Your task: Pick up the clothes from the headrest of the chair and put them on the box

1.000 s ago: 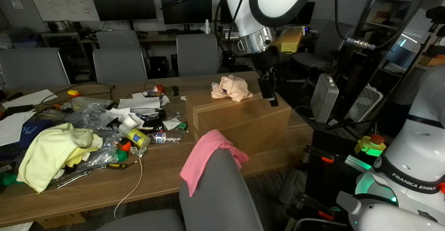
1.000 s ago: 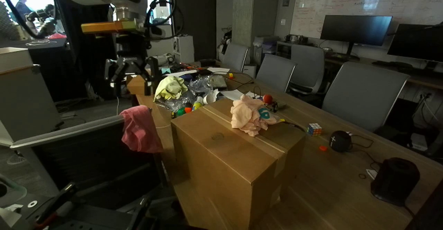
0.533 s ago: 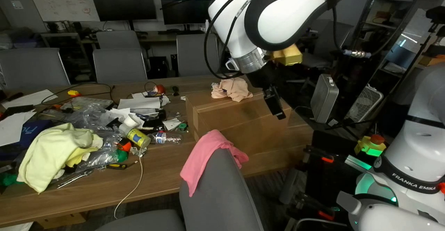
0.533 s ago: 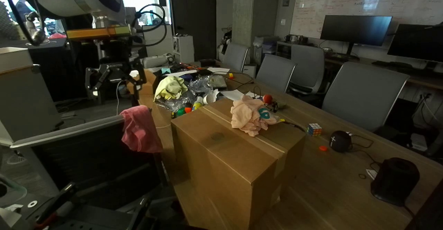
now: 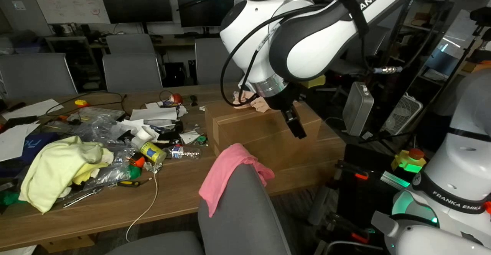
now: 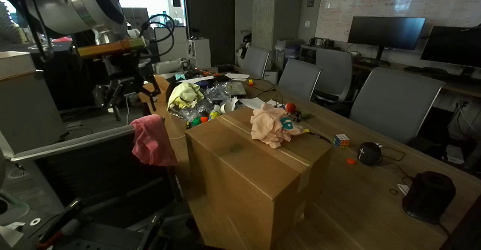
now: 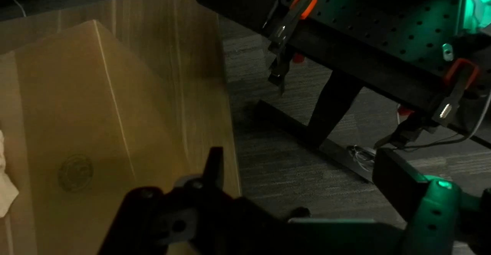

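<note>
A pink cloth [image 5: 230, 166] hangs over the top corner of the grey chair [image 5: 247, 213]; both also show in an exterior view, the cloth [image 6: 152, 141] at the end of the chair back [image 6: 94, 163]. The large cardboard box [image 6: 233, 171] stands on the table with a crumpled peach cloth [image 6: 268, 124] on top. My gripper [image 6: 134, 109] is open and empty, pointing down, above and left of the pink cloth in that view. In the wrist view, its spread fingers [image 7: 299, 161] have floor between them, the box [image 7: 76, 113] is at left, and the pink cloth is out of view.
A yellow cloth [image 5: 65, 166], plastic wrap, bottles and papers cover the table's other end. A black stand with orange-handled clamps [image 7: 295, 17] is beside the table edge. A Rubik's cube [image 6: 341, 140] and black speakers [image 6: 428, 197] lie past the box.
The arm has come down and swung, so the gripper is lower and, in an exterior view, further left. The arm now partly covers the peach cloth. The cloths, chair and box have not moved.
</note>
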